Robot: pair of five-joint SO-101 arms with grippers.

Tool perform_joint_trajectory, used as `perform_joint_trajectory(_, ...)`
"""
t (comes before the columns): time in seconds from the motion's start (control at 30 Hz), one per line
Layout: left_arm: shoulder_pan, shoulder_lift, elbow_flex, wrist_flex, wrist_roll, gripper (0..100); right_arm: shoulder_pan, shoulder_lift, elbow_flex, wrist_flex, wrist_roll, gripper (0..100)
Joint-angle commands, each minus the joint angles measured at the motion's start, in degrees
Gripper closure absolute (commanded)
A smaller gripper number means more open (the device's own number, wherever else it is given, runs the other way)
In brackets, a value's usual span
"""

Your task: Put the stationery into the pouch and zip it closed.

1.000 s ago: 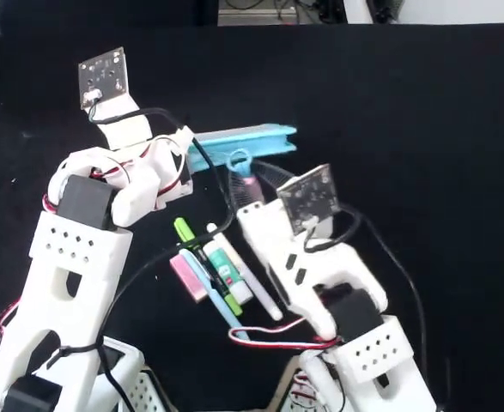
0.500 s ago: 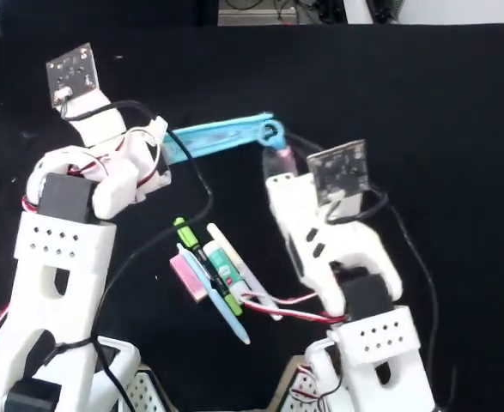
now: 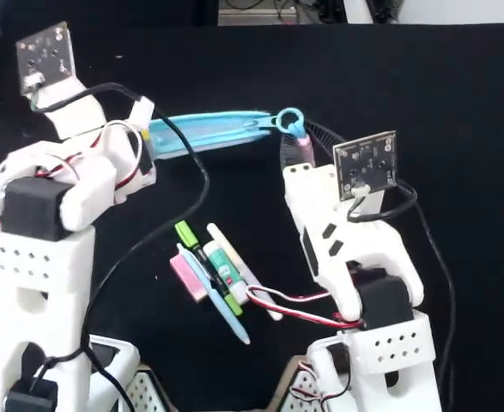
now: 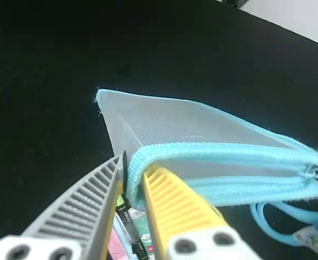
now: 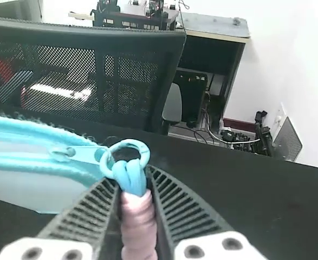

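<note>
The left claw (image 4: pixel 132 165) pinches one end of the pouch (image 3: pixel 204 133); the right claw (image 5: pixel 131 179) grips its zip loop (image 5: pixel 127 156). The pouch runs nine to three o'clock, pens (image 3: pixel 215 268) lying at six.

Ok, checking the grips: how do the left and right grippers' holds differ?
The left gripper pinches the pouch at one end; the right gripper clamps the zip pull at the other end. The left has one yellow jaw, the right two dark ones. Both are shut.
</note>
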Motion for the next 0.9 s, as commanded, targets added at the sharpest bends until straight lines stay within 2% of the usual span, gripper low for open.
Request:
perform_joint_trajectory(0.0,-1.9,-0.4,-9.3,4.1,-4.7,97,-2.4,0.5,-6.5,4.7,0.3,98.8)
perform_joint_trajectory(0.2,-1.7,2.8,-10.7,10.2,-4.9,97,-5.0,1.0,-15.2,16.4,0.4,98.8)
perform_joint_trajectory(0.47,-2.2,18.8,-15.3,12.8,-4.7,97,-5.3,11.7,-16.9,17.1,2.0,98.8)
perform_joint_trajectory(0.7,-1.6,20.1,-22.8,13.4,-4.7,96,-5.1,10.9,-16.7,17.1,2.3,98.8)
perform_joint_trajectory(0.87,-2.1,20.7,-19.6,13.3,-4.7,87,-5.3,11.2,-16.7,17.1,2.3,98.8)
